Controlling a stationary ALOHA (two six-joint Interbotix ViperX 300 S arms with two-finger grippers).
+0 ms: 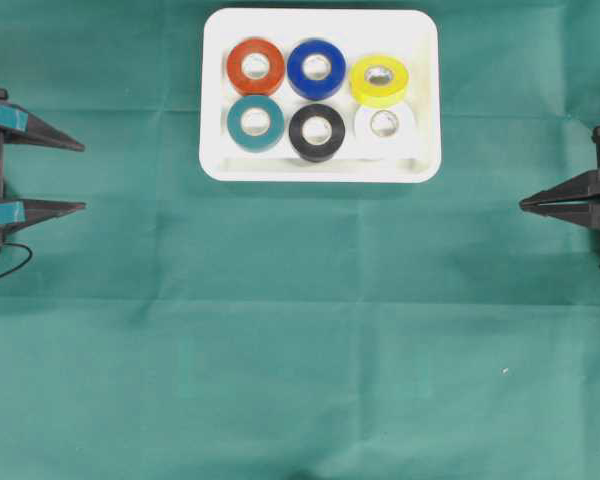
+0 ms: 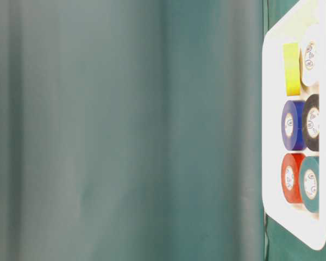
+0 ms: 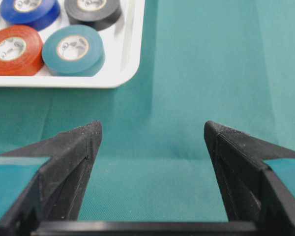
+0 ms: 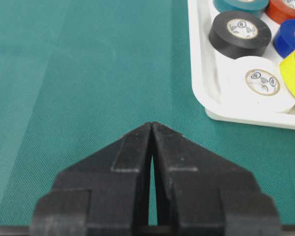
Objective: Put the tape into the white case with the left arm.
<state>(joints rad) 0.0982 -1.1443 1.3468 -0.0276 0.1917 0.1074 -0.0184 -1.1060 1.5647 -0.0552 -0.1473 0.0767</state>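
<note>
Looks like a robotics lab bench: whole table draped in plain green cloth, two black robot arms parked at opposite edges, a white case of colour-sorted tape rolls staged as test props, no household clutter.

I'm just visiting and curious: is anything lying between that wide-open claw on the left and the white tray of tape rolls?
Nothing visible. Only bare green cloth lies between the open left end effector and the white case, which already holds six rolls.
</note>
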